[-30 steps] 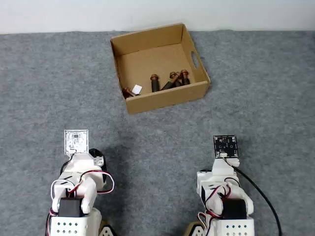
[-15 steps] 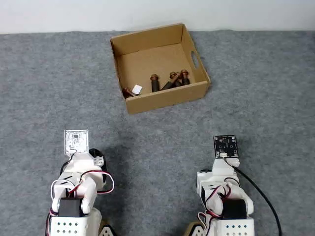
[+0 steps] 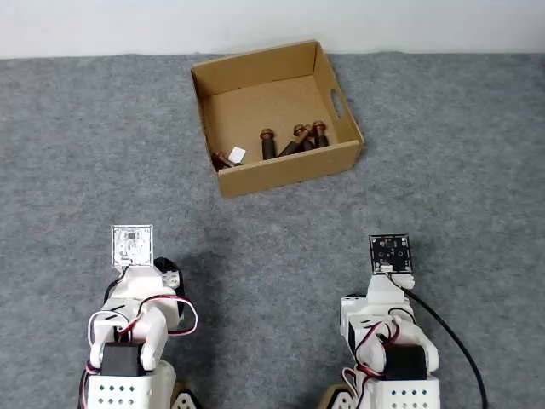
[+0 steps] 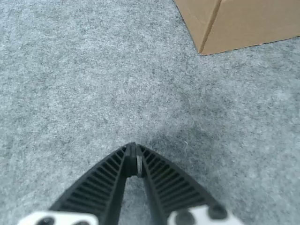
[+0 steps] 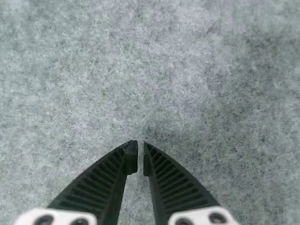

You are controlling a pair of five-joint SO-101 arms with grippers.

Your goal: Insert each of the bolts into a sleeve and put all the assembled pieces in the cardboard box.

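Sitting low over the carpet (image 4: 84,70), the left gripper (image 4: 134,157) is pinched closed with nothing in it; the right gripper (image 5: 139,159) is closed to a sliver, also empty. The box (image 3: 285,173) is well ahead of both, and the bolts (image 3: 294,141) lie inside by its near wall.

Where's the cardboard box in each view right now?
High view: cardboard box, far middle of the grey felt, bolts inside.
Left wrist view: its corner, ahead of the left gripper.
Right wrist view: grey felt ahead of the right gripper.
Shared landmark: the grey felt.
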